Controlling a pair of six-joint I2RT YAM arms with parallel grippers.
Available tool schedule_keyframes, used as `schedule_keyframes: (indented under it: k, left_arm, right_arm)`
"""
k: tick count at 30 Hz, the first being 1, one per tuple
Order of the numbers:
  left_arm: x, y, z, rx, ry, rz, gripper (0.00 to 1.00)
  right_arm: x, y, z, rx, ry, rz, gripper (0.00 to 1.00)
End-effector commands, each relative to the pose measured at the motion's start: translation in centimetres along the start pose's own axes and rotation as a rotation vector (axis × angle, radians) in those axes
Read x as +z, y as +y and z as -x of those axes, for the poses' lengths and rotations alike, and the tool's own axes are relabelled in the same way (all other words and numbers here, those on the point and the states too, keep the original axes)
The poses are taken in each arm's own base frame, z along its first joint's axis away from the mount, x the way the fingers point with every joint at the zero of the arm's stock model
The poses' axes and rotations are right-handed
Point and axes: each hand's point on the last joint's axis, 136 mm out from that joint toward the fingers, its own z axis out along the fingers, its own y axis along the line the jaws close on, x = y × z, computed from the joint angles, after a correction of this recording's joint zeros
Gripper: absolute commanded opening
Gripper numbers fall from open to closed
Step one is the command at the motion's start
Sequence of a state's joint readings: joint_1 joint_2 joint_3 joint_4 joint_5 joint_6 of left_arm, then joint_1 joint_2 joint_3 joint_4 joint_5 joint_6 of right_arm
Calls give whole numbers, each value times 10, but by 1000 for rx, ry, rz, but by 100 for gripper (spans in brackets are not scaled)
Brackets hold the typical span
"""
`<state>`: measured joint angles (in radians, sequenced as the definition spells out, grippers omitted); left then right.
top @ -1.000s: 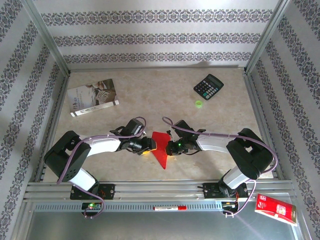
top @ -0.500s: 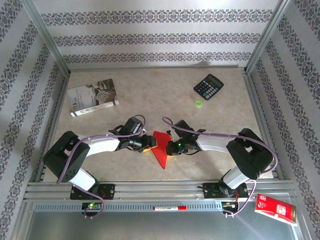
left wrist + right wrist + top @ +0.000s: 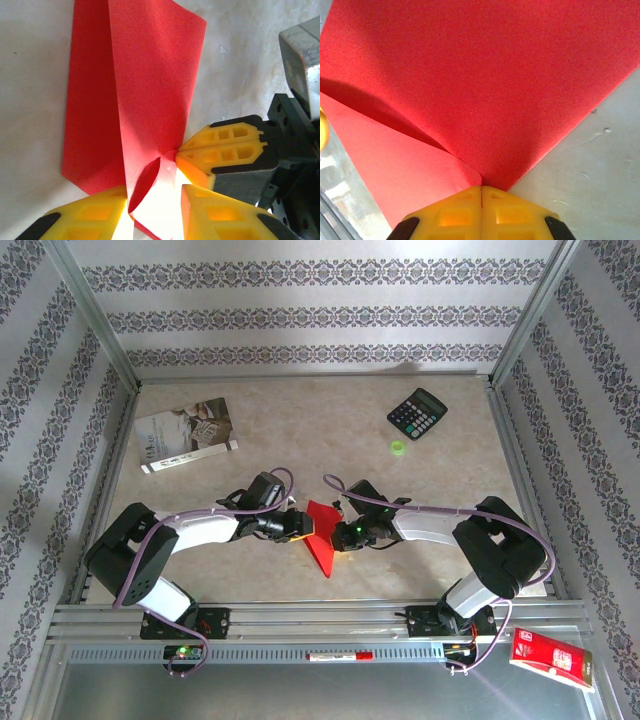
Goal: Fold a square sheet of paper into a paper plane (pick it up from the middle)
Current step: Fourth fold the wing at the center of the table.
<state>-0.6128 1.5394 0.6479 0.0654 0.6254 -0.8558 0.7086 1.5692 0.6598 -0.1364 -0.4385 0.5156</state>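
Note:
The square sheet of paper (image 3: 322, 540) is bright red and folded to a point that aims at the near edge. It lies mid-table between both grippers. My right gripper (image 3: 341, 533) is shut on its right edge; in the right wrist view the fingertips (image 3: 481, 189) meet on a curled fold of the red paper (image 3: 485, 85). My left gripper (image 3: 299, 527) is open at the paper's left side. In the left wrist view the creased paper (image 3: 145, 100) runs down between my own yellow fingers (image 3: 85, 220), and the right gripper's fingers (image 3: 225, 147) pinch it from the right.
A black calculator (image 3: 417, 413) and a small green cap (image 3: 398, 448) lie at the back right. A grey-white booklet (image 3: 186, 434) lies at the back left. A glossy red packet (image 3: 550, 658) sits off the table at the near right. Metal frame rails border the table.
My left gripper has edged slightly right and away, closer in on the paper's left side. The paper's left flap has lifted and narrowed. The right gripper has held still.

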Motion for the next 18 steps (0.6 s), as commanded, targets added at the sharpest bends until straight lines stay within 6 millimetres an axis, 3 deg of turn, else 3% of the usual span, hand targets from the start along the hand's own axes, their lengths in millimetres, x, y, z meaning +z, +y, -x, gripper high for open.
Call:
schedule_keyframes:
  k: [1, 18]
  left_arm:
    - [1, 1, 4, 60, 13, 11, 26]
    - [-3, 4, 2, 16, -1, 22, 1]
  right_arm:
    - [5, -33, -20, 31, 71, -128, 0]
    - [2, -30, -14, 15, 71, -129, 0]
